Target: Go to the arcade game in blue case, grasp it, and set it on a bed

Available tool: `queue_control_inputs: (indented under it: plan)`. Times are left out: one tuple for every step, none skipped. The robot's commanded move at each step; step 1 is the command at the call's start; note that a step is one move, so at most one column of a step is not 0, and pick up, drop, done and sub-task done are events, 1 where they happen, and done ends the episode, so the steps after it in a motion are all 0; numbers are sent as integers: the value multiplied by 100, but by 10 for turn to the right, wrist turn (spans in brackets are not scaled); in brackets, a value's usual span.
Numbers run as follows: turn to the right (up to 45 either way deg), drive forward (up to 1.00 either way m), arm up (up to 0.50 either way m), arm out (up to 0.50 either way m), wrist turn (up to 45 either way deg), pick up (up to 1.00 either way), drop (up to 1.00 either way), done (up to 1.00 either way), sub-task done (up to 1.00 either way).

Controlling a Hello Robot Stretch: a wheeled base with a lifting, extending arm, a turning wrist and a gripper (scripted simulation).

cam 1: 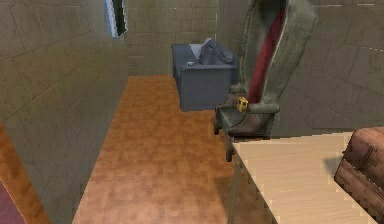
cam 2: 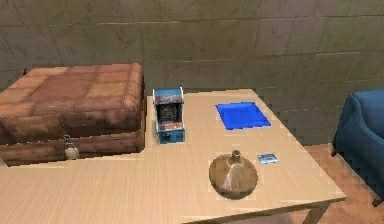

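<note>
Blue-cased arcade game [cam 2: 168,117] stands upright on the table [cam 2: 120,190], just beside the brown suitcase [cam 2: 70,100], at its right end; blue tray [cam 2: 243,115] lies farther from the suitcase. State of gripper fingers: cannot tell.

Tan tiled walls [cam 1: 50,60], orange wood floor [cam 1: 150,150], pale table [cam 2: 120,192], blue armchair [cam 2: 365,140], perhaps a coat-draped chair [cam 1: 265,70].
</note>
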Motion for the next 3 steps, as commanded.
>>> queue_control_inputs:
  plan:
    - [0, 0, 50, 0, 0, 0, 0, 0, 0]
    - [0, 0, 38, 0, 0, 0, 0, 0, 0]
    - [0, 0, 0, 48, 0, 0, 0, 0, 0]
